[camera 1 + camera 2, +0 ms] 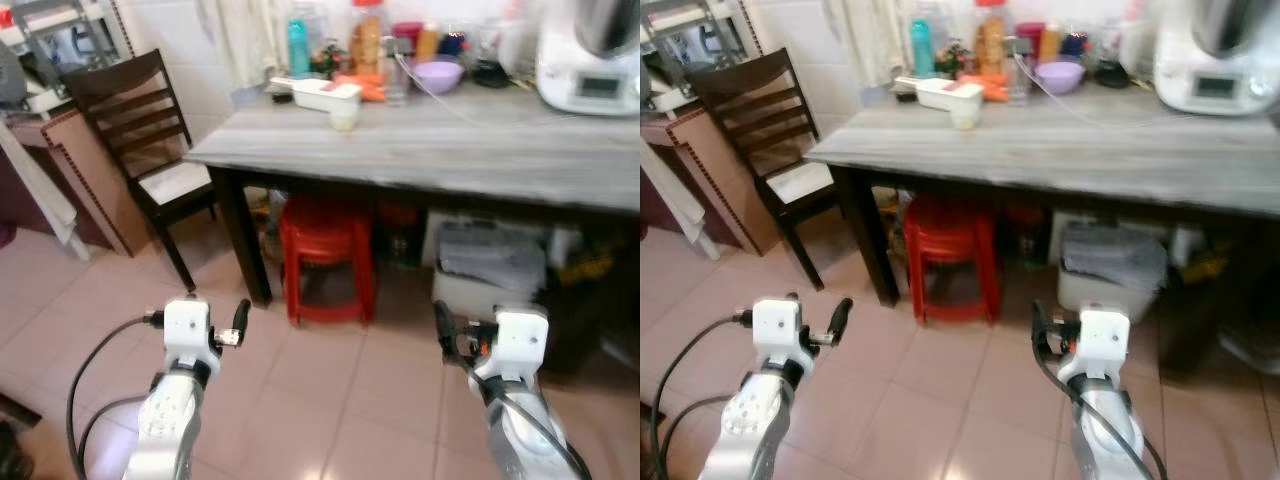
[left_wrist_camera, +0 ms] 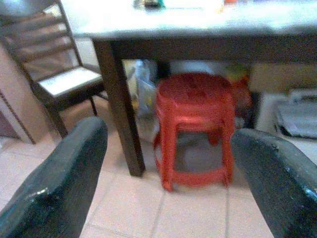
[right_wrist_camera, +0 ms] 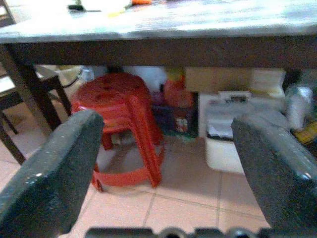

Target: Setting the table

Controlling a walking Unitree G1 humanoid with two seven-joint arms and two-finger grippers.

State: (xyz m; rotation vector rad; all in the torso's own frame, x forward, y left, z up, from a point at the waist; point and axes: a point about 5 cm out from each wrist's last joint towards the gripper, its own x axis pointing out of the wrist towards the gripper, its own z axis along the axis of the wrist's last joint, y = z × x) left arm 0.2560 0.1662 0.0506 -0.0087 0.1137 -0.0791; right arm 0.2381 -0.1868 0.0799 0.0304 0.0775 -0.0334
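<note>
Left gripper [image 1: 240, 322]: you held it at about tabletop height over the tiled floor [image 1: 330, 400], short of the table; in the left wrist view its fingers [image 2: 54, 183] stood spread wide, with nothing between them.
Right gripper [image 1: 442, 327]: same height on the other side, also over the tiles; fingers [image 3: 49, 183] were spread and empty in the right wrist view.
Red stool [image 1: 327, 255]: stood tucked under the table, just beside the near left leg, ahead, between the two grippers. It looked like several stools stacked.
Storage under table: a grey-lidded bin [image 1: 490, 262] sat to the right of the stool, with more clutter in the shade that was too dim to name.
Chair [image 1: 140, 140]: dark wood with a pale seat, set at the table's left end, angled away.
Table [image 1: 420, 150]: grey wood-grain top, its near half bare.
Task things: along the far edge were a white tray [image 1: 322, 93], a small pale cup [image 1: 343, 116] just in front of it, a purple bowl [image 1: 437, 74] and bottles. A white appliance [image 1: 585, 60] stood at the far right.
Step in hand (judged): approach only; nothing had been picked up.
Next move (judged): you needed to step closer. The dishes lay well beyond reach, and the stool and table leg sat in the walking line.
</note>
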